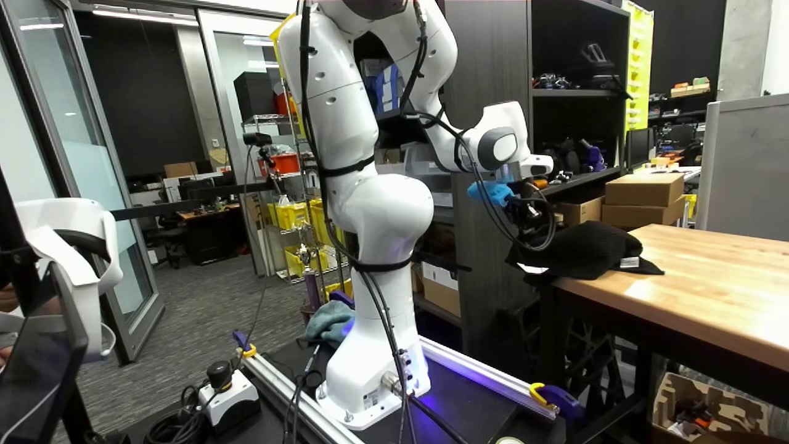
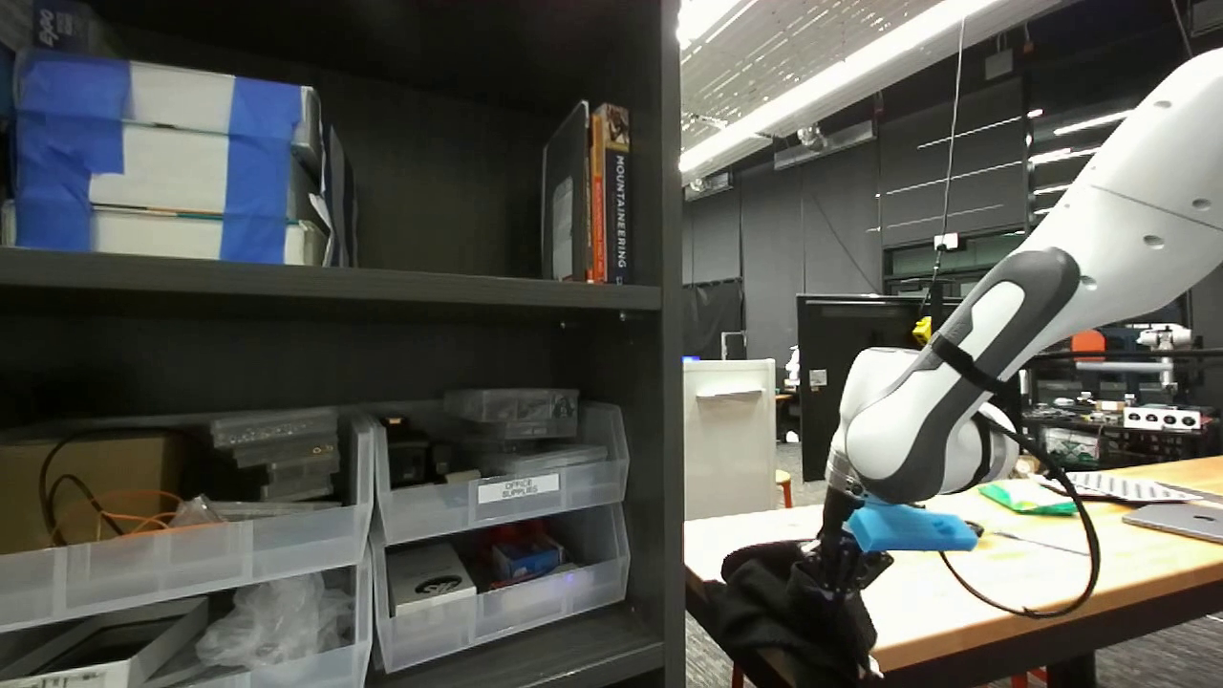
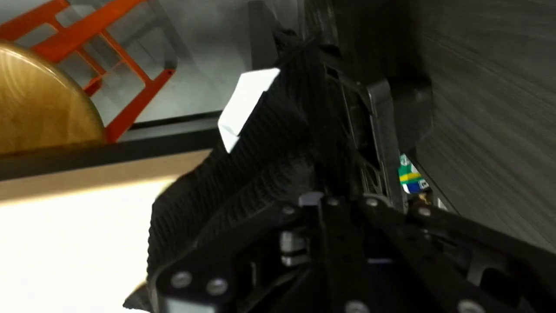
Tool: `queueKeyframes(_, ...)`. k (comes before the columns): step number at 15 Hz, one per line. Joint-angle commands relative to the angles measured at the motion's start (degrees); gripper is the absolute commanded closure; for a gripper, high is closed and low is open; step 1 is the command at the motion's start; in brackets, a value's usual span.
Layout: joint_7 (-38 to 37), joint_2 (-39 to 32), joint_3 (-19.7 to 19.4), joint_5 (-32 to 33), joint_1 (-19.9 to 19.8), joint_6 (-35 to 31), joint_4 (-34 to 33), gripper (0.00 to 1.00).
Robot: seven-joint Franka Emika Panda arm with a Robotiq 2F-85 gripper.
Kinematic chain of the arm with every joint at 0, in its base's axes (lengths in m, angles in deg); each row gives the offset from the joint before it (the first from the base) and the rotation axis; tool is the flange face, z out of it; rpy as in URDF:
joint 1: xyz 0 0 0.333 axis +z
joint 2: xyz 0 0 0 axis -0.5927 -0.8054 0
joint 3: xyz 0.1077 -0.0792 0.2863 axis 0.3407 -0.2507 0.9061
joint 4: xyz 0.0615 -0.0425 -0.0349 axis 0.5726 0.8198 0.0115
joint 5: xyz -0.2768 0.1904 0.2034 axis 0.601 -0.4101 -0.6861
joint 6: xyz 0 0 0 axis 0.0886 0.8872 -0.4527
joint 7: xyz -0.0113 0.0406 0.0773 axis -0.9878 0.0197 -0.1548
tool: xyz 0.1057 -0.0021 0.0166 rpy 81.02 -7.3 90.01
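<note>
a: what writing is legible?
b: in an exterior view, a label (image 2: 519,488) on a bin (image 2: 435,509) says "office supplies"; toward one o'clock from it, a book (image 2: 616,215) reads "mountaineering".
a: and the black cloth (image 3: 260,169)?
b: ribbed, crumpled, slumped over the nine o'clock corner of the table (image 1: 709,277) in an exterior view; the wrist view shows a white flap (image 3: 247,104) toward its twelve o'clock, any print unreadable.
a: the jaws?
b: closed together, tips at the cloth; black on black, whether they pinch a fold cannot be told.
</note>
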Motion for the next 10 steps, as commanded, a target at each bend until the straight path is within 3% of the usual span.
queueKeyframes(1, -2.87, -0.12, 2.68, -1.28, 0.55, -4.68, -2.05, 0.99)
queueKeyframes(6, -6.8, -2.04, 7.33, 3.39, -3.31, -11.41, -3.06, 0.99)
queueKeyframes(10, -15.67, -8.03, 11.43, 13.0, -12.35, -13.64, -7.83, 0.99)
